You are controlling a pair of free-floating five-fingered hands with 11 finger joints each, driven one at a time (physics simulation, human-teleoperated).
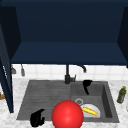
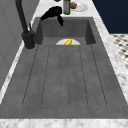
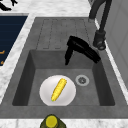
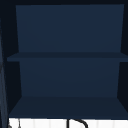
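My right hand (image 1: 87, 85) hovers open over the back of the sink basin (image 1: 107, 100), just right of the black faucet (image 1: 67, 75). In the right side view this hand (image 3: 80, 47) has its thumb pointing down toward the basin floor and holds nothing. Below it, a white plate (image 3: 46, 91) lies in the basin with a yellow corn cob (image 3: 59, 89) on it, beside the drain (image 3: 82, 80). My left hand (image 1: 37, 118) hangs open at the front left corner of the drainboard (image 1: 42, 95). A large red ball (image 1: 67, 115) sits at the front edge between the hands.
An olive-green bottle (image 1: 121, 95) stands on the marble counter right of the sink. Behind it in the left side view is a small plate (image 2: 81, 7) with a brown item. A dark blue open cabinet (image 1: 67, 53) with bare shelves hangs overhead.
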